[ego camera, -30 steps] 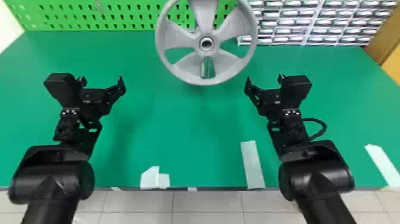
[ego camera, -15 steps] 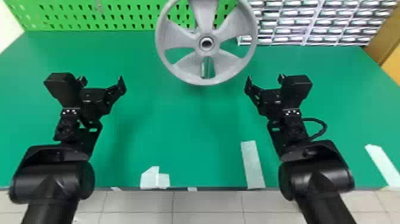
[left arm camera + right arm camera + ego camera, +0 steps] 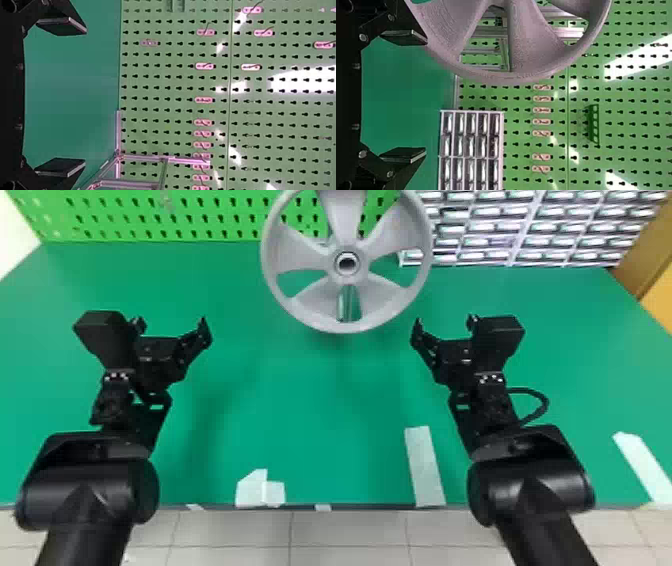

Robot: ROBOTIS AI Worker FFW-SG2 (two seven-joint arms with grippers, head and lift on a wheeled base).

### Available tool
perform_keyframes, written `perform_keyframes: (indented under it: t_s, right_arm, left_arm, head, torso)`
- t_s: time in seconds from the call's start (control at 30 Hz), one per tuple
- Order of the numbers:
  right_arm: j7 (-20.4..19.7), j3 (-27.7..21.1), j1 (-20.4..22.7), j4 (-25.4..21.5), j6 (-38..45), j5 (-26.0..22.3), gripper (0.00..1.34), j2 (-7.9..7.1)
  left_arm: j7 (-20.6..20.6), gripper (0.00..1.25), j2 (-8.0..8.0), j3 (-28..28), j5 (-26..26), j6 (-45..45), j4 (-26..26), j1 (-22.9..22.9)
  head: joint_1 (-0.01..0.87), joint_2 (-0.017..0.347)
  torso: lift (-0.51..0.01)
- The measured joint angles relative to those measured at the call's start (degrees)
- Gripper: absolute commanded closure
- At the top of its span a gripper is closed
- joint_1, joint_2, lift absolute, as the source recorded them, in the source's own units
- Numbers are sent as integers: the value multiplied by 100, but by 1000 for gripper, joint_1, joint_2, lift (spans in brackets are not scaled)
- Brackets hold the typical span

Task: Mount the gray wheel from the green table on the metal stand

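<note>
At ten o'clock in the head view, the left claw [image 3: 171, 325] is held with fingers apart; bare tabletop [image 3: 240, 300] separates it from the gray wheel's [image 3: 348, 326] rim at twelve, seemingly borne by the metal stand [image 3: 489, 31]. The right claw [image 3: 445, 322], likewise spread, is seen at two.
</note>
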Motion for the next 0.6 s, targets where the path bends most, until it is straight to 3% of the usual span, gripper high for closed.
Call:
perform_keyframes:
  t_s: [0.6]
  right_arm:
    - [0,8,0,0,43,1,300,-4]
  left_arm:
    - [0,116,0,11,-26,8,0,10]
  head:
    - [867,52]
  torso:
    - [-100]
